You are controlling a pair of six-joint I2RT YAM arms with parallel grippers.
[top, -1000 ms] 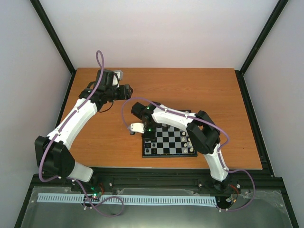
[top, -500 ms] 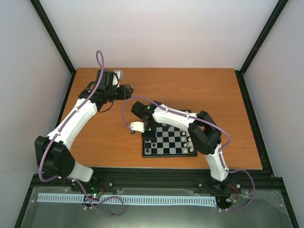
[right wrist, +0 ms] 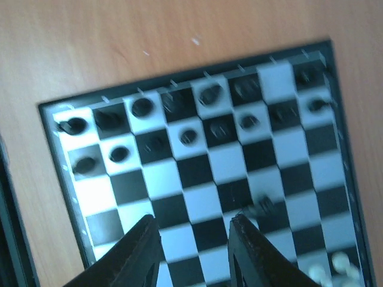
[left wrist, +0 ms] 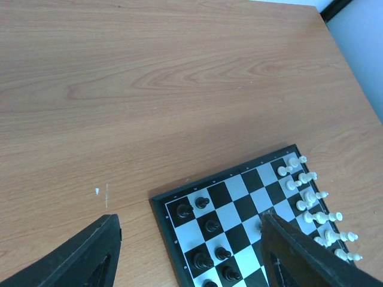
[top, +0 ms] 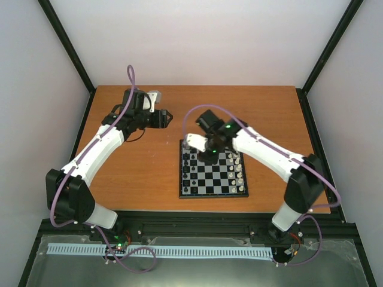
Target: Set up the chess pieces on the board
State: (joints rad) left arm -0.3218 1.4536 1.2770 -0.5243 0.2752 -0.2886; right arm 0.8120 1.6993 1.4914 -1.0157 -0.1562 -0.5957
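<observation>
The board (top: pixel 213 195) lies on the wooden table right of centre. Black chess pieces (top: pixel 188 165) stand along its left side and white chess pieces (top: pixel 238 165) along its right side. My right gripper (top: pixel 210 156) hovers open and empty over the far middle of the board. In the right wrist view its fingers (right wrist: pixel 141 251) straddle mid-board squares of the board (right wrist: pixel 197 197). Black pieces (right wrist: pixel 142 107) fill all but one square of the top two rows there. One blurred black piece (right wrist: pixel 264 207) stands by the right fingertip. My left gripper (top: pixel 166 118) is open and empty over bare table, far left of the board.
The left wrist view shows the board's corner (left wrist: pixel 160 203), black pieces (left wrist: pixel 203 203), white pieces (left wrist: pixel 308 196) and bare wood beyond. Black frame posts (top: pixel 66 45) and white walls enclose the table. A black rail (top: pixel 197 218) runs along the near edge.
My right arm has swung from the board's left side up and to the right, over the far middle of the board. My left gripper has shifted slightly right.
</observation>
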